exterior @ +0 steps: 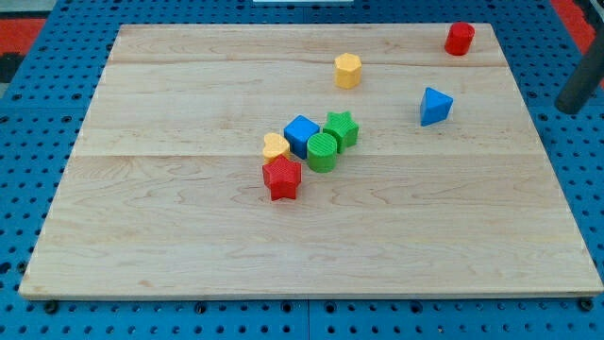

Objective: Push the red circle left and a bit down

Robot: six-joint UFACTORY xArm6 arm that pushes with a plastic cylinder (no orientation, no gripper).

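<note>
Red circle (460,39) is sitting at the far right corner of the wooden board (189,246), well apart from every other block and close to the board's far edge. A dark rod (578,87) is entering the view at the right edge, off the board and to the right of and nearer than the red circle; my tip itself is lying in view, just off the board's right edge, and with no fingers on this rig there is nothing grasped. Judging by that, the tip is needing to come round to the circle's right and slightly far side before pushing it left and a bit down. Leftward along the far part of the board, a yellow hexagon (347,71) is standing in the likely path, while a blue triangle (435,106) is resting nearer, below the circle. Mid-board, a cluster is huddling together: blue cube (301,134), green star (341,128), green circle (322,151), yellow heart (276,146) and red star (281,178).
</note>
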